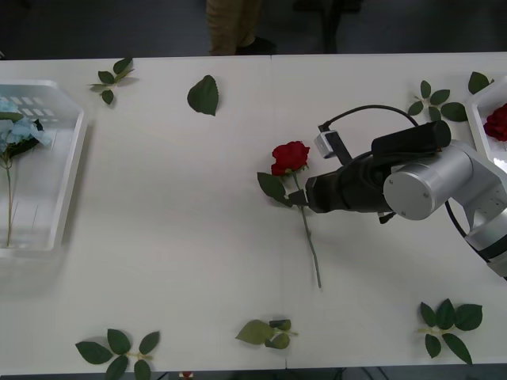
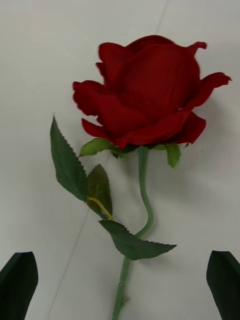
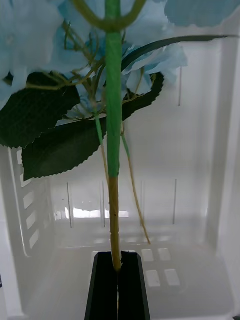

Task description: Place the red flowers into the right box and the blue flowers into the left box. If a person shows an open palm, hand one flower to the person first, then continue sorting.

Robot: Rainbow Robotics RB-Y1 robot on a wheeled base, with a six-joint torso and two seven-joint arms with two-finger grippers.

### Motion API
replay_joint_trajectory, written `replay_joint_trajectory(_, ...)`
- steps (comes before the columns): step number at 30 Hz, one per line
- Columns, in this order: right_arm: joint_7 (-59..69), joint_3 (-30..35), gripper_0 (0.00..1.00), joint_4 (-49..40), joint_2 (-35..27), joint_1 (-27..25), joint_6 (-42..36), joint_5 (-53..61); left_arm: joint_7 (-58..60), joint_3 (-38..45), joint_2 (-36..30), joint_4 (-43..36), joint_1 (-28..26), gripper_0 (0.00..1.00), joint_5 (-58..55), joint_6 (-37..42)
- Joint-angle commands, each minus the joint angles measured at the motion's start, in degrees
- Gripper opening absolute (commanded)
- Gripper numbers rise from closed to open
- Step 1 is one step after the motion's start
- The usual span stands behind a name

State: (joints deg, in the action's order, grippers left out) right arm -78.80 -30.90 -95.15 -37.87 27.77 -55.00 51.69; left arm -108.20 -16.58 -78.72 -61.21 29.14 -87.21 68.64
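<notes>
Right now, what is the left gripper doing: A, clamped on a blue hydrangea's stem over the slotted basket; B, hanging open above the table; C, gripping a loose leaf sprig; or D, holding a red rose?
A: in the left wrist view the left gripper is shut on the blue hydrangea's stem, above the white slotted basket.

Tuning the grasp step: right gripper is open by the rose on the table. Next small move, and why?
Probably ease the right gripper down and close on the stem. Its black fingers stand open either side of the red rose, which lies flat on the table, ungrasped. The left gripper is shut on a blue flower's stem over the left box.
</notes>
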Motion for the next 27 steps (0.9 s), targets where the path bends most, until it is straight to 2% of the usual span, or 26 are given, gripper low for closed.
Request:
replay_joint_trajectory(1, 2.4, 0.0, 0.99, 3.5, 3.8, 0.9, 2.7, -5.6, -4.1, 1.2, 3.8, 1.0, -3.8, 0.0, 4.2, -4.9)
replay_joint_trajectory(10, 2.7, -1.9, 0.98, 13.6, 10.7, 5.9, 5.8, -10.0, -4.6, 1.3, 11.8, 7.5, -4.4, 0.0, 4.2, -6.9)
replay_joint_trajectory(16, 2.8, -2.9, 0.97, 18.6, 13.6, 8.4, 9.6, -11.1, -4.7, 1.4, 13.5, 7.7, -5.3, 0.0, 4.1, -9.4)
replay_joint_trajectory(17, 2.8, -2.9, 0.91, 19.1, 13.9, 8.9, 9.8, -11.3, -4.7, 1.6, 13.5, 7.6, -5.8, 0.0, 3.9, -10.2)
replay_joint_trajectory(18, 2.8, -2.9, 0.77, 19.7, 14.1, 9.1, 9.9, -11.5, -4.8, 1.6, 13.7, 7.6, -6.3, 0.0, 3.7, -11.1)
replay_joint_trajectory(19, 2.8, -2.9, 0.68, 19.9, 14.2, 9.2, 9.9, -11.7, -4.9, 1.6, 13.9, 7.6, -6.4, 0.0, 3.7, -11.5)
replay_joint_trajectory(20, 2.7, -2.9, 0.53, 20.2, 14.2, 9.4, 9.9, -12.0, -5.0, 1.6, 13.9, 7.6, -6.6, 0.0, 3.8, -12.0)
replay_joint_trajectory(21, 2.6, -3.0, 0.32, 20.4, 14.2, 9.5, 9.9, -12.2, -5.1, 1.6, 13.9, 7.6, -6.6, 0.0, 4.1, -12.2)
replay_joint_trajectory(23, 2.6, -3.1, 0.03, 20.6, 14.1, 9.4, 9.9, -12.7, -5.3, 1.6, 13.9, 7.6, -6.6, 0.01, 4.6, -12.2)
replay_joint_trajectory(24, 2.5, -3.3, 0.0, 20.6, 14.1, 9.4, 9.9, -12.8, -5.3, 1.6, 13.9, 7.7, -6.6, 0.34, 4.9, -12.1)
replay_joint_trajectory(25, 2.5, -3.5, 0.0, 20.7, 13.8, 9.3, 9.9, -13.0, -5.4, 1.6, 13.9, 7.6, -6.6, 0.86, 5.7, -12.1)
replay_joint_trajectory(26, 2.3, -3.6, 0.0, 20.7, 13.5, 9.4, 9.9, -13.2, -5.5, 1.9, 13.9, 7.6, -6.6, 1.0, 6.4, -12.2)
replay_joint_trajectory(27, 2.3, -3.6, 0.0, 20.7, 13.4, 9.3, 9.9, -13.4, -5.6, 1.9, 13.9, 7.7, -6.6, 1.0, 6.6, -12.1)
